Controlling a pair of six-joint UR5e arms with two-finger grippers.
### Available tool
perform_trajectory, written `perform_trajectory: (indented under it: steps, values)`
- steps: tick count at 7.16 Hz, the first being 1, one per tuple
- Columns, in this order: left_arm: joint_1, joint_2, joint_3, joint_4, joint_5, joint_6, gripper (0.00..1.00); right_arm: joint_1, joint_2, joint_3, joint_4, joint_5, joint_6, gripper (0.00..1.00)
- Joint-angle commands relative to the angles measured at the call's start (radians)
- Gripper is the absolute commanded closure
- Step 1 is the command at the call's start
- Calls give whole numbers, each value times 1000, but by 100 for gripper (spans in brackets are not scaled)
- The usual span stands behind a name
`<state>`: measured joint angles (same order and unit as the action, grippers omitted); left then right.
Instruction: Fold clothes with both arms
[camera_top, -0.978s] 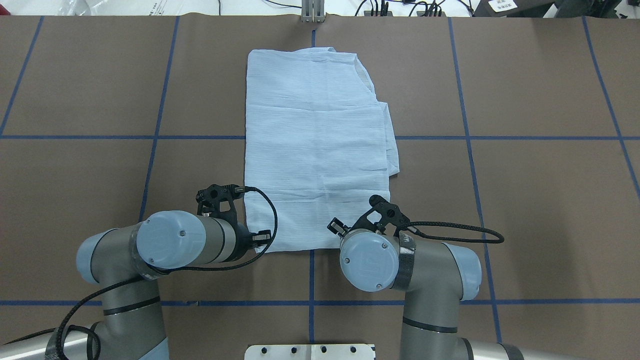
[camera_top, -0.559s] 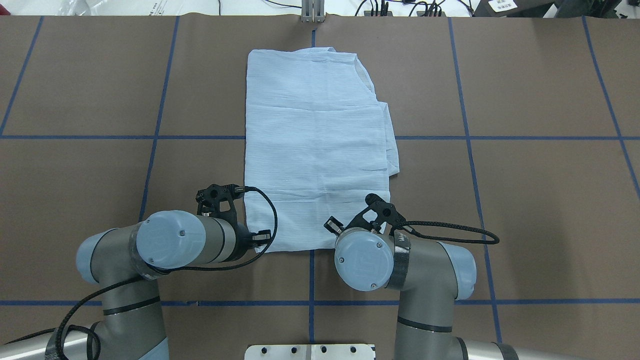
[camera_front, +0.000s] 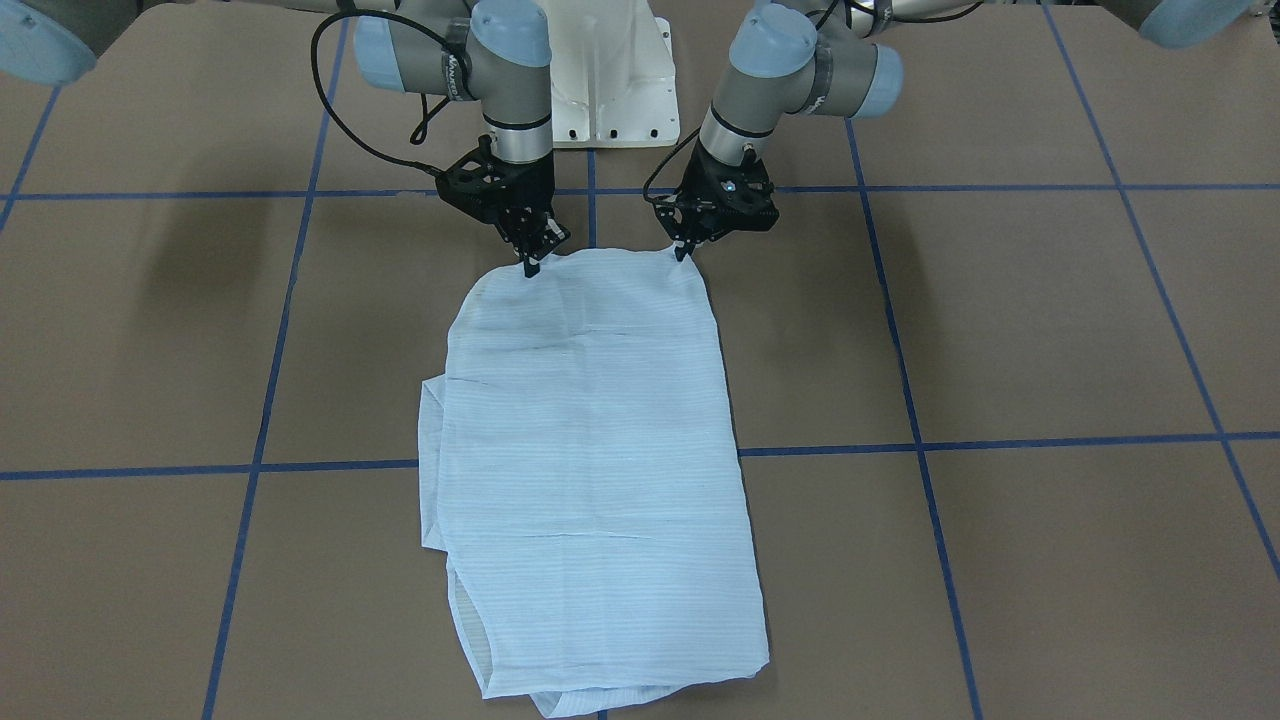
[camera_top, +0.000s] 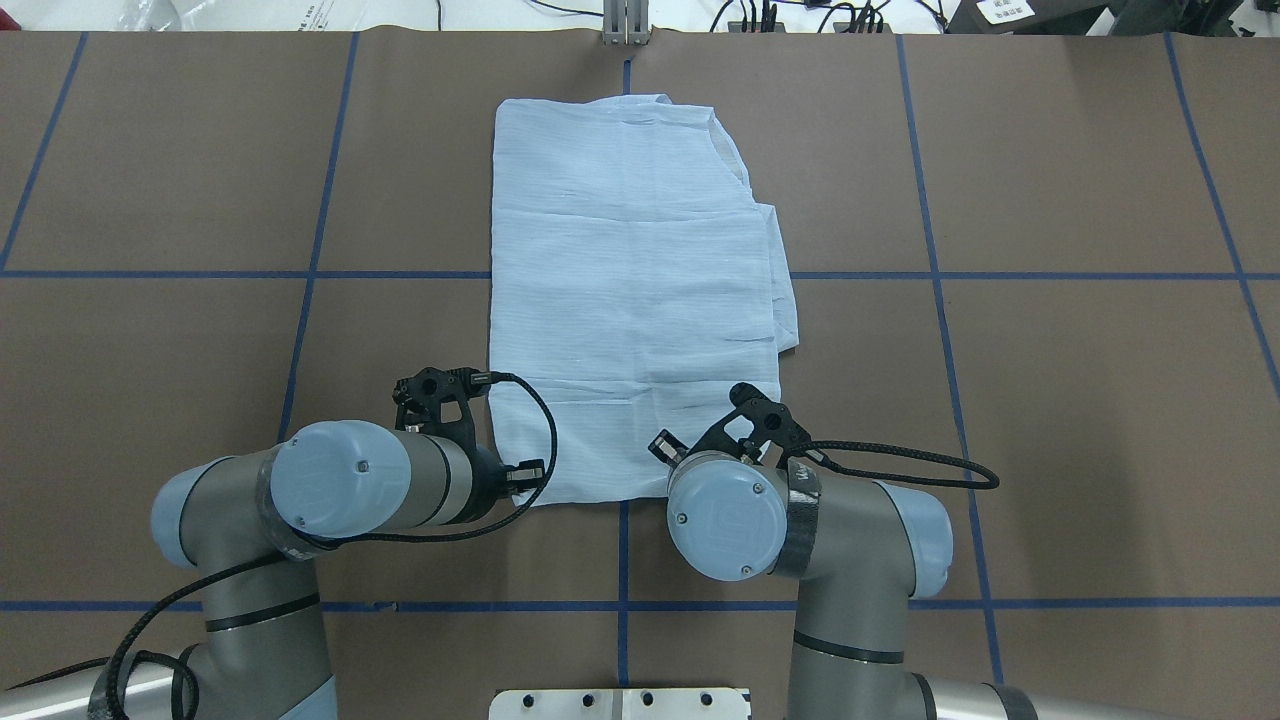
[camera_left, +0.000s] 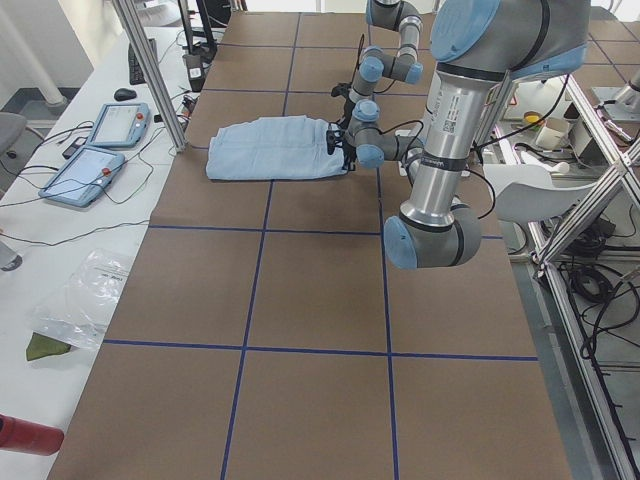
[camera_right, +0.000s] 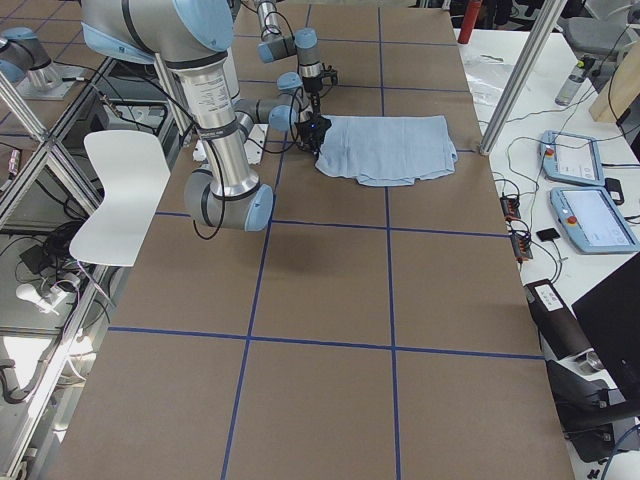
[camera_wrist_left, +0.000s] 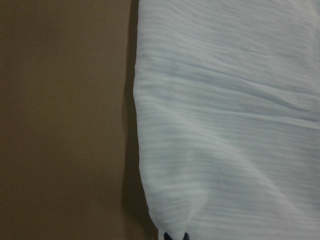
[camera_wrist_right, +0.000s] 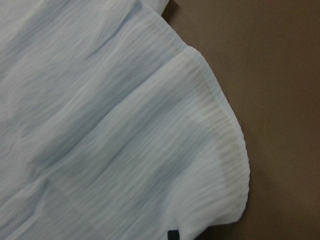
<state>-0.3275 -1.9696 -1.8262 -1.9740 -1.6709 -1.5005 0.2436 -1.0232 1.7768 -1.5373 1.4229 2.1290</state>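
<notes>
The light-blue shirt (camera_front: 590, 450) lies folded into a long rectangle on the brown table, collar end far from me; it also shows in the overhead view (camera_top: 630, 260). My left gripper (camera_front: 683, 250) is shut on the shirt's near hem corner on my left side. My right gripper (camera_front: 530, 265) is shut on the other near corner. In the overhead view both grippers show beyond the wrists. The left wrist view shows cloth (camera_wrist_left: 225, 125) pinched at the fingertips (camera_wrist_left: 175, 236). The right wrist view shows the hem (camera_wrist_right: 115, 140) at a black fingertip (camera_wrist_right: 173, 234).
The white pedestal base (camera_front: 610, 90) stands just behind the arms. Blue tape lines (camera_top: 310, 275) grid the brown table. An aluminium post (camera_left: 150, 70) and two tablets (camera_left: 105, 130) stand at the far edge. A white chair (camera_right: 120, 190) sits beside the robot.
My right wrist has shifted a little to the left and away from me, and its gripper has closed on the hem corner. The left arm has stayed still.
</notes>
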Motion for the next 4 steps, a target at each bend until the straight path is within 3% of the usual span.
perform_trajectory:
  steps: [1, 3, 4]
  values:
    - [-2, 2, -70, 3, -6, 3, 100, 9, -32, 114, -23, 2, -4, 100]
    - [10, 12, -222, 74, -7, -10, 100, -62, -60, 330, -207, -12, -1, 100]
    - [62, 9, -380, 256, -16, -58, 100, -114, -58, 457, -345, -13, 2, 100]
